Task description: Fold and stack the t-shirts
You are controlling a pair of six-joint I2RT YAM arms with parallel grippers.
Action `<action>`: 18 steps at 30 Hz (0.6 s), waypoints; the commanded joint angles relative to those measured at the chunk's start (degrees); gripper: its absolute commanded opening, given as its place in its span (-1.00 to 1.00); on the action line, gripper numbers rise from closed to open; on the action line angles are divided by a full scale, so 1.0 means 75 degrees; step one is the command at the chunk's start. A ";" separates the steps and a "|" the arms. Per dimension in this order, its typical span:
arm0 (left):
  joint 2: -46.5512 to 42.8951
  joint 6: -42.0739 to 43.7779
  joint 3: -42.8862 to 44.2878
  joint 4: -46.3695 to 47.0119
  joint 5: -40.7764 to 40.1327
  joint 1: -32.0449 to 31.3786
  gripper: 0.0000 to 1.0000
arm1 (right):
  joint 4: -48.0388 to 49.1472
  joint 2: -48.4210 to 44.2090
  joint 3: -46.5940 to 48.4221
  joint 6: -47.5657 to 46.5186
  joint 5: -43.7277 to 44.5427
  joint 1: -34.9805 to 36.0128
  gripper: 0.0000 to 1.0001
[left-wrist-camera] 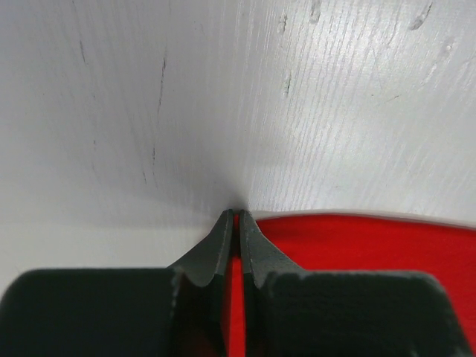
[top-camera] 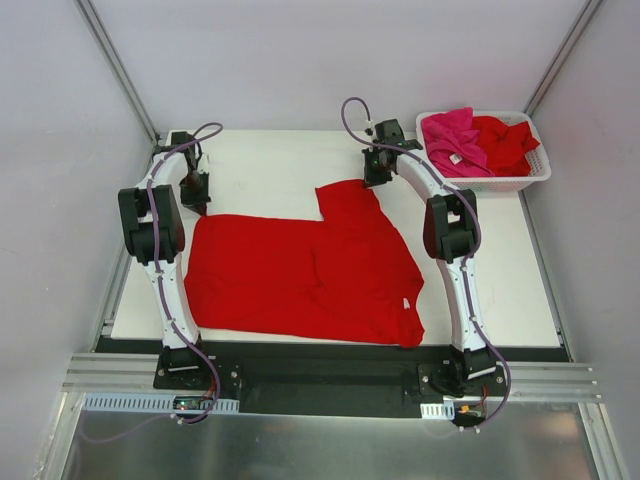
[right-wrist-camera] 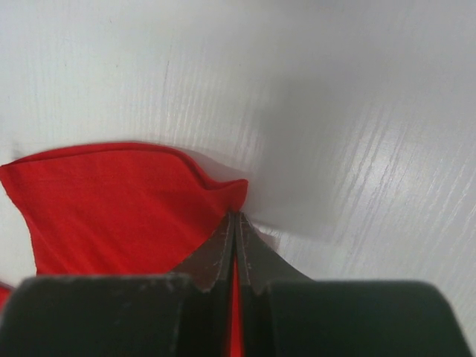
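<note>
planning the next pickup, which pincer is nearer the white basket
Right. The right pincer pinches the red t-shirt at its far edge, a short way from the basket; the left pincer grips the shirt's far-left corner, across the table.

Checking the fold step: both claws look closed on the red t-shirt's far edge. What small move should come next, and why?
Probably raise both slightly. The left claw is shut on the red t-shirt at its far-left corner, the right claw at a far-right corner, and the cloth lies flat on the table; lifting frees that edge to fold.
</note>
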 commanded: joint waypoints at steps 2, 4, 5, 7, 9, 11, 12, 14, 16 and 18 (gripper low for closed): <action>-0.0248 -0.0136 -0.0084 -0.0351 -0.0122 -0.0069 -1.00 | 0.0016 -0.0521 0.0127 -0.0014 -0.0105 -0.0039 -0.97; -0.0294 -0.0148 -0.0072 -0.0351 -0.0145 -0.0069 -1.00 | 0.0040 -0.0544 0.0139 -0.0014 -0.0117 -0.0039 -0.97; -0.0306 -0.0148 -0.0049 -0.0351 -0.0145 -0.0069 -1.00 | 0.0040 -0.0556 0.0162 -0.0014 -0.0105 -0.0039 -0.97; -0.0341 -0.0183 -0.0002 -0.0351 -0.0157 -0.0069 -1.00 | 0.0028 -0.0568 0.0232 -0.0002 -0.0093 -0.0039 -0.97; -0.0423 -0.0218 0.0045 -0.0351 -0.0110 -0.0058 -1.00 | 0.0039 -0.0626 0.0267 0.0021 -0.0105 -0.0050 -0.97; -0.0470 -0.0219 0.0092 -0.0363 -0.0145 -0.0069 -1.00 | 0.0028 -0.0661 0.0303 0.0033 -0.0093 -0.0039 -0.97; -0.0494 -0.0219 0.0127 -0.0363 -0.0157 -0.0058 -1.00 | 0.0039 -0.0708 0.0314 0.0021 -0.0116 -0.0050 -0.97; -0.0552 -0.0242 0.0162 -0.0375 -0.0192 -0.0058 -1.00 | 0.0040 -0.0778 0.0338 0.0044 -0.0140 -0.0027 -0.97; -0.0611 -0.0265 0.0186 -0.0386 -0.0192 -0.0058 -1.00 | 0.0063 -0.0860 0.0349 0.0079 -0.0187 -0.0039 -0.97; -0.0704 -0.0300 0.0186 -0.0410 -0.0169 -0.0081 -1.00 | 0.0098 -0.0919 0.0338 0.0091 -0.0257 -0.0039 -0.97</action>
